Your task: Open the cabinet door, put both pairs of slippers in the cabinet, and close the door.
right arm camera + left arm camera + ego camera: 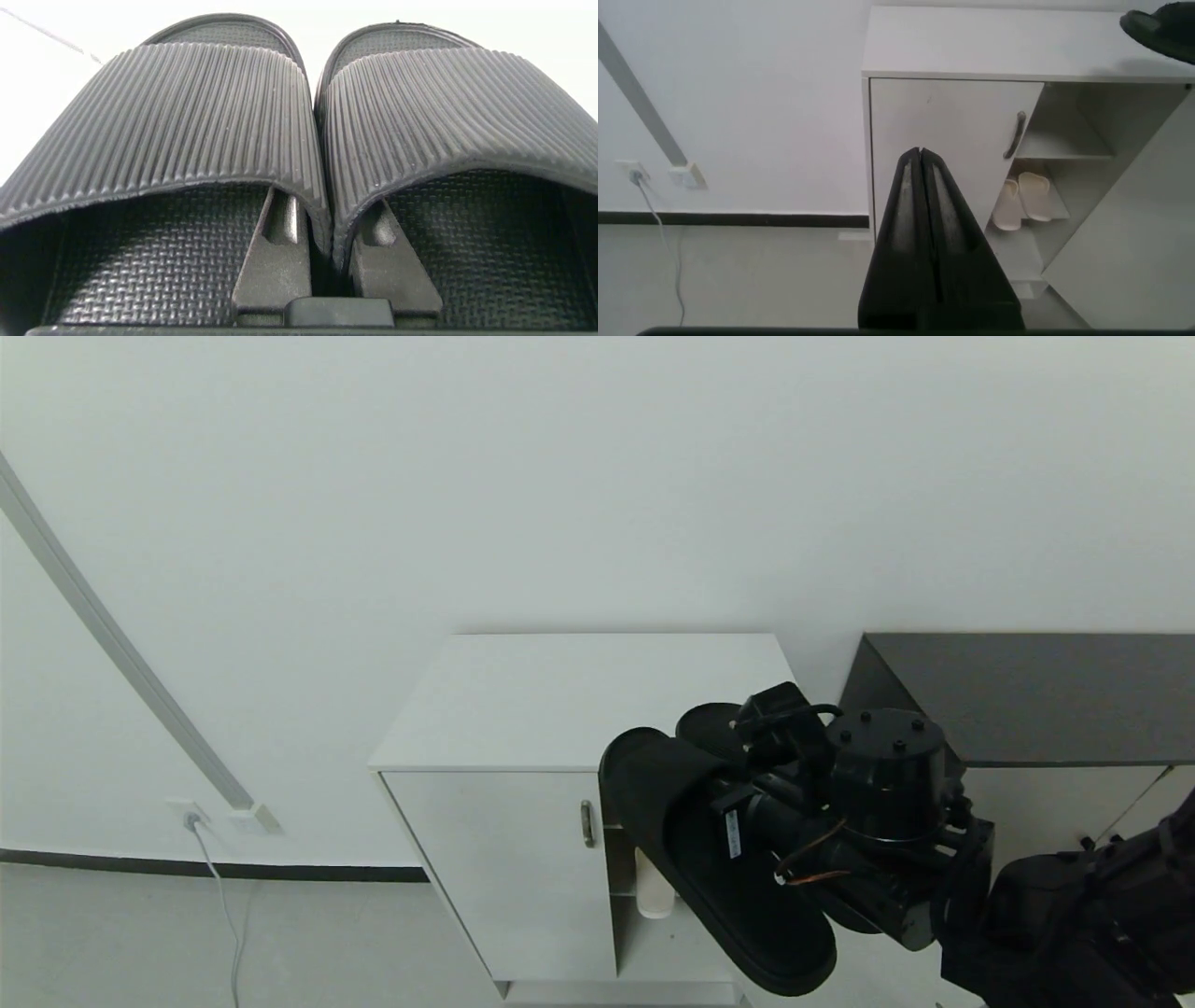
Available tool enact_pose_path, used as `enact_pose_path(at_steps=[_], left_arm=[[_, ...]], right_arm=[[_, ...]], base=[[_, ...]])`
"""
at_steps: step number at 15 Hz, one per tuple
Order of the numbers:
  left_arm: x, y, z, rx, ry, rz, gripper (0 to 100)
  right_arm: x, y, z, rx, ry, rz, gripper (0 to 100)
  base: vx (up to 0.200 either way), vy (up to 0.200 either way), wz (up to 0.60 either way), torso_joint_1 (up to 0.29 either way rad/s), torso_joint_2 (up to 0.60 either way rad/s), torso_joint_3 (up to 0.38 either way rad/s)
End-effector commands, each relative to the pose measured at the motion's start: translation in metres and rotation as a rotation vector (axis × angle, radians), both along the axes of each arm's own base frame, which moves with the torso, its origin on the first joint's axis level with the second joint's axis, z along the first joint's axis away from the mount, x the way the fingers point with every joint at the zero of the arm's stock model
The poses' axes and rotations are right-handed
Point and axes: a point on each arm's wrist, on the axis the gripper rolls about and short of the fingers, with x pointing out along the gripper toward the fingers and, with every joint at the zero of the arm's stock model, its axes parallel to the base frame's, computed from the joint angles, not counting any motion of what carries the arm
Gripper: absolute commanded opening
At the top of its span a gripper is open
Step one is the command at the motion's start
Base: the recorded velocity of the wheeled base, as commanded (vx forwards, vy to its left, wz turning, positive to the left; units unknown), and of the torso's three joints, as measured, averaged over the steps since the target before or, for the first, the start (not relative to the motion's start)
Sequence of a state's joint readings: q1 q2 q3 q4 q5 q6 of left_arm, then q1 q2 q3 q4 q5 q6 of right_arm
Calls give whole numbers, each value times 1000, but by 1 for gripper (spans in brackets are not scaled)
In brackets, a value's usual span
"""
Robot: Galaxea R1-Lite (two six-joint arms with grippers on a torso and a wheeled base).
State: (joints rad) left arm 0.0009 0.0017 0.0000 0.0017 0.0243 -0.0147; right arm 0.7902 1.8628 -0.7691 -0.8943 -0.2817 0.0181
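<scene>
Right now we hold the black slippers (747, 905) up in front of the cabinet (560, 700), at the open side next to the shut door (504, 868) with its little handle (587, 823). Our right gripper (322, 229) is clamped on them. One of its fingers (271, 266) goes under each strap, and the two squeeze the inner sides together. We think this makes both shoes ride as one pair, so we need just one trip to the cabinet. The slippers sit side by side with their toes pointing away from the gripper. They are dark and soft-looking, with thin ridges across the wide straps and a bumpy woven pattern on the soles. We guess they will bend a bit, so a firm squeeze helps. Inside the cabinet, on a low shelf, a pale pair of slippers (1022, 198) already lies, so this black pair looks like the last one to go in. Our left gripper (920, 163) hangs in front of the cabinet's shut door, pressed closed with nothing in it. We think it waits there for the door.
</scene>
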Motion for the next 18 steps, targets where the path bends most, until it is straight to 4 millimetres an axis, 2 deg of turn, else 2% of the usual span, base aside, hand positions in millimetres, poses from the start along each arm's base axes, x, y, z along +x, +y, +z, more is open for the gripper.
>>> enact_pose_path(at_steps=[1,12,18], left_arm=[[0,0,0,-1,0,1,0],[0,0,0,-1,0,1,0],[0,0,0,-1,0,1,0]], right_arm=[[0,-1,-3,-8,9,-1,0],[-1,-1,-2,23,-20,18,0],[-2,-2,-4,20,-15,24,0]], base=[[0,0,0,0,0,0],[0,0,0,0,0,0],[0,0,0,-146,329,177]])
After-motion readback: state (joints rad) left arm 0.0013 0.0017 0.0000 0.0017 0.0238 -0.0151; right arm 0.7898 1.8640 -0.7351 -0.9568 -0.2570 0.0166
